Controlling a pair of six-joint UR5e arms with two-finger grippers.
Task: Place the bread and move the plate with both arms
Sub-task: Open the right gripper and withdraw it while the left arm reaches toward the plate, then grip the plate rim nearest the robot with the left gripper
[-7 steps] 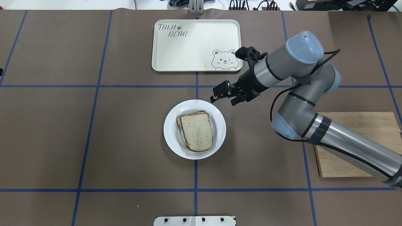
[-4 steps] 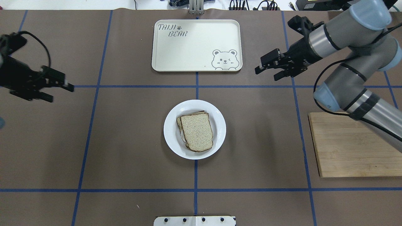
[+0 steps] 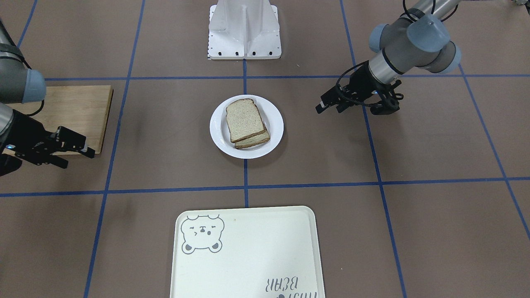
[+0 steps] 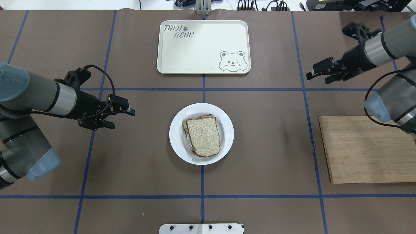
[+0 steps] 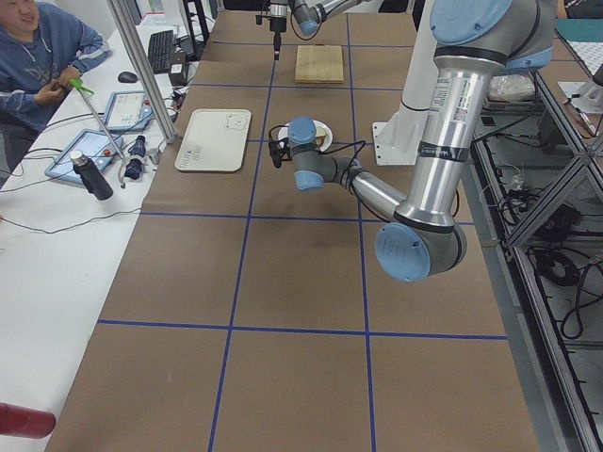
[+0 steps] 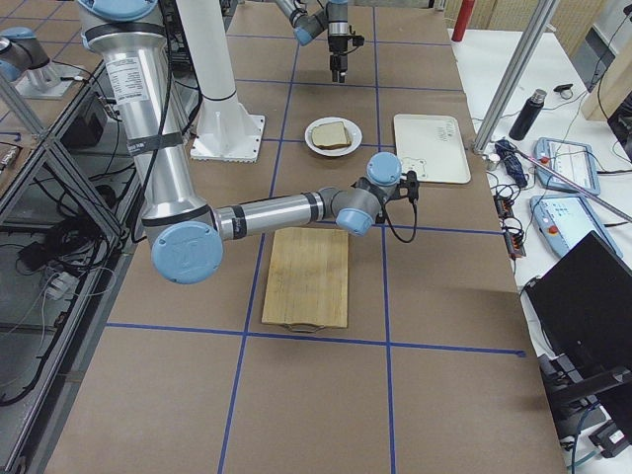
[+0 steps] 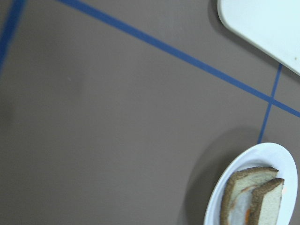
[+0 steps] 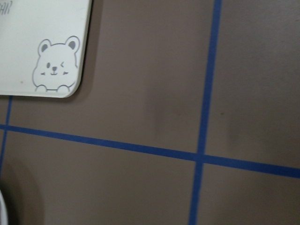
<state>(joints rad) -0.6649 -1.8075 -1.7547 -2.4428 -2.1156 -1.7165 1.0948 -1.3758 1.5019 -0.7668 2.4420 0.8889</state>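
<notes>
The bread (image 4: 204,136) lies on a second slice (image 3: 253,142) on the plate (image 4: 176,143) at the centre of the desk (image 4: 260,156). The left end effector (image 4: 123,119) and the right end effector (image 4: 317,79) hover well apart from the plate. Each has its jaws parted and holds nothing.

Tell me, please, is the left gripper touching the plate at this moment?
Apart. The overhead view shows the left gripper beside the plate, with bare brown table between its fingertips and the white rim.
</notes>
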